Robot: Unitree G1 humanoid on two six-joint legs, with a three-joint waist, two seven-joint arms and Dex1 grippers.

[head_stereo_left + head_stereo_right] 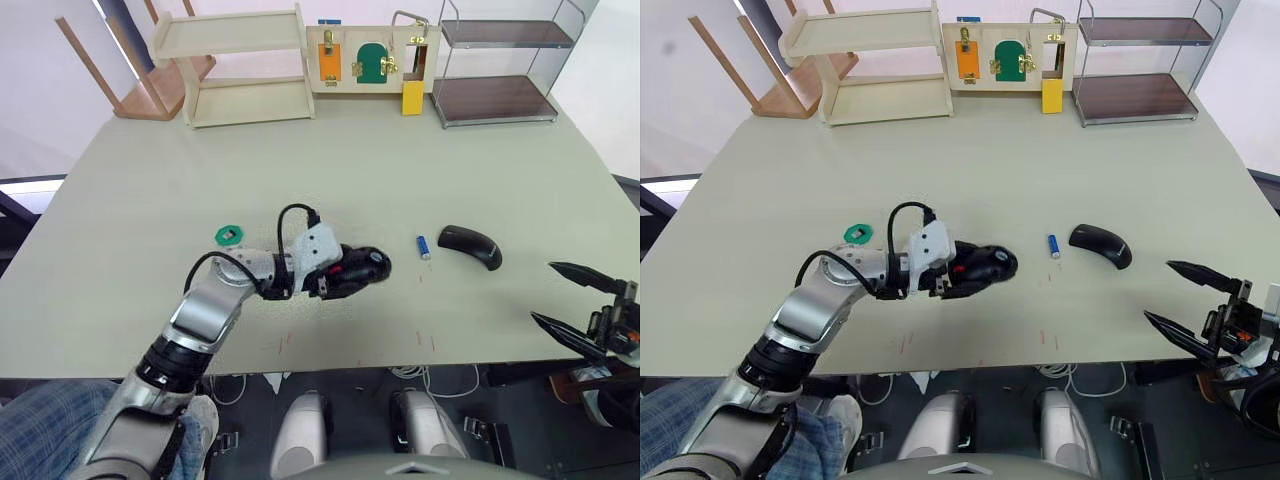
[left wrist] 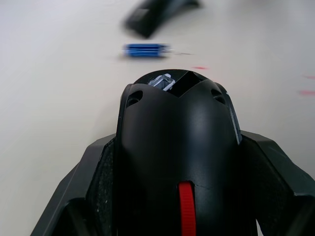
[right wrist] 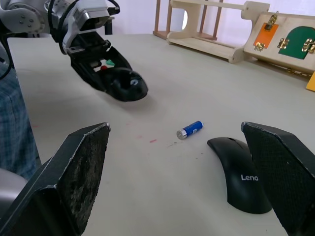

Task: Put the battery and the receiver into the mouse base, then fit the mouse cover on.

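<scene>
Black fingers of the right gripper (image 1: 1188, 303) hang spread wide apart at the near table edge, holding nothing. Further in, the left gripper (image 1: 335, 280) clamps the mouse base (image 1: 362, 268) from both sides just above the table (image 1: 120, 220). Just beyond lie the blue battery (image 1: 423, 246) and the mouse cover (image 1: 470, 245), then a green disc (image 1: 229, 235).

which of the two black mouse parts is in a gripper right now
The mouse base, clamped in the left gripper, red showing inside. The plain arched mouse cover lies free on the table.
</scene>
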